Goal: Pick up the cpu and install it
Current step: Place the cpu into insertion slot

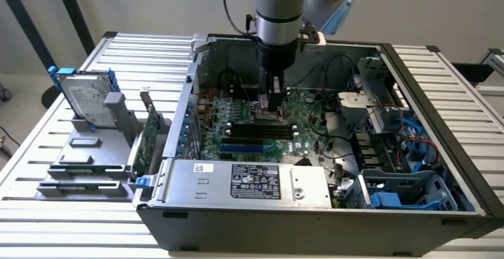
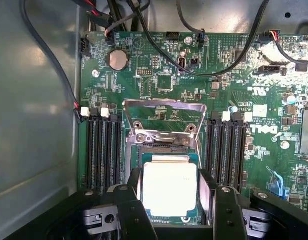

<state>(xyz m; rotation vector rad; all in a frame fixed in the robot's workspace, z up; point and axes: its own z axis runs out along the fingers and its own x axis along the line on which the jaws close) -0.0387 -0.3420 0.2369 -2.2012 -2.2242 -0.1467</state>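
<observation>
cpu (image 2: 169, 189): bright smooth metal top | motherboard (image 2: 158, 80): glossy green | claw (image 2: 171, 197): matt black

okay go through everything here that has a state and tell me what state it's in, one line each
gripper: fingers down inside the case, one on each side of the cpu
cpu: flat, between the fingers over the socket; seated or not, cannot tell
socket frame: flipped open
computer case: lying on its side, panel off
hard drive: upright in the rack outside the case

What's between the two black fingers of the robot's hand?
The cpu. In the wrist view its silvery square top sits between the gripper's two black fingers, one on each side, over the socket on the green motherboard.
</observation>
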